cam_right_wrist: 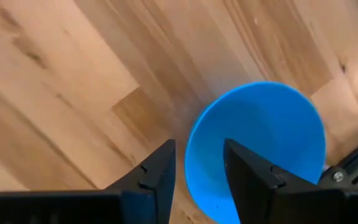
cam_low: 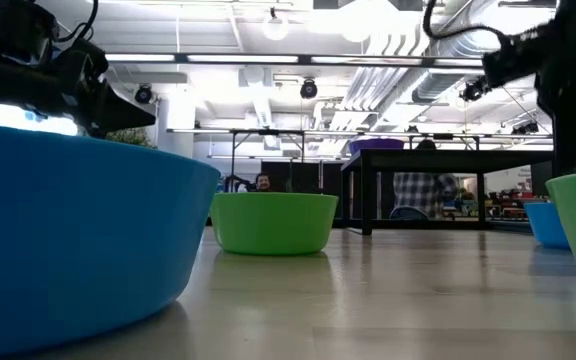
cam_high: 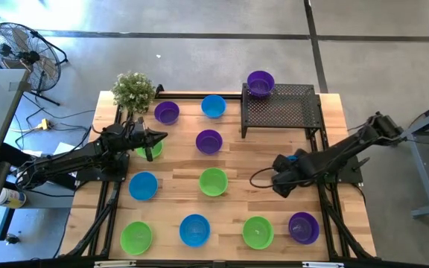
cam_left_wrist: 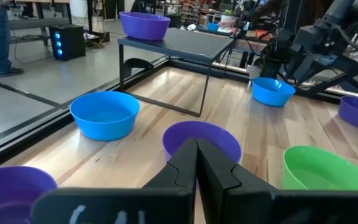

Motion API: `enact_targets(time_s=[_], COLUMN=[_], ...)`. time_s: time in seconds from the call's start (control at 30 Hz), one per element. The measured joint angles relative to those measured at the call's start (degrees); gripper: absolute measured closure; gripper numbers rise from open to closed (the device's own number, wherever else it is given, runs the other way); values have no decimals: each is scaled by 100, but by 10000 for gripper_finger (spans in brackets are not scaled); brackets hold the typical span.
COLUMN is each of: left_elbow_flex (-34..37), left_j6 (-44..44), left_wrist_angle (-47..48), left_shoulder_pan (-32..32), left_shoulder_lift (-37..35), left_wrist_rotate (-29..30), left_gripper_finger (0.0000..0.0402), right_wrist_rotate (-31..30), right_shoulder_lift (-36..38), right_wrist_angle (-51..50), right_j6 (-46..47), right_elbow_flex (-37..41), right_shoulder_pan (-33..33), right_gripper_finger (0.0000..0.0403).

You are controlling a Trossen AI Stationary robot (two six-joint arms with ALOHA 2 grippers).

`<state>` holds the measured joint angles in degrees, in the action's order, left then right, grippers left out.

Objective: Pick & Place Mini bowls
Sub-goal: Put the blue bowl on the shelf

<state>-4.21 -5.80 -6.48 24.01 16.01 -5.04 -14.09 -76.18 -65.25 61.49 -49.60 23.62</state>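
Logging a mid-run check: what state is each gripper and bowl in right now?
left gripper: shut, holding nothing.
right gripper: open, fingers astride the blue bowl's rim.
blue bowl: upright, empty.
purple bowl: upright on the mesh tray.
green bowl: upright, empty, untouched.

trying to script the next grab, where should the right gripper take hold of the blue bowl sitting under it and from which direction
Best guess: grip the rim. The blue bowl sits upright and open on the wood table, its thin wall the only graspable edge. Come straight down from above, one finger inside, one outside. The right gripper is open with the near rim between its fingers, so it looks well placed.
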Motion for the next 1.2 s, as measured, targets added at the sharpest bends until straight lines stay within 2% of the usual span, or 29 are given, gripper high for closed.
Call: enact_targets(time_s=[0.3, 0.53, 0.7, 0.93, 1.03, 1.2], left_elbow_flex=[-2, -2, -2, -2, -2, -2], left_j6=[292, 305, 301, 299, 299, 297], left_wrist_angle=[72, 65, 65, 154, 281, 406], left_shoulder_pan=[0, 0, -1, -1, 0, -2], left_shoulder_lift=[-2, -2, -2, -2, 0, 0], left_wrist_rotate=[4, 7, -26, -46, -48, -52], left_gripper_finger=[401, 401, 401, 401, 401, 401], right_wrist_rotate=[219, 58, 75, -222, -363, -214], right_shoulder_lift=[-37, -37, -37, -37, -37, -37], right_wrist_angle=[1403, 1763, 1561, 322, 96, 476], right_j6=[299, 511, 380, 298, 296, 17], right_elbow_flex=[893, 1304, 1024, 292, 317, 727], right_shoulder_pan=[-58, -158, -147, -149, -261, -625], right_gripper_finger=[296, 323, 326, 299, 288, 284])
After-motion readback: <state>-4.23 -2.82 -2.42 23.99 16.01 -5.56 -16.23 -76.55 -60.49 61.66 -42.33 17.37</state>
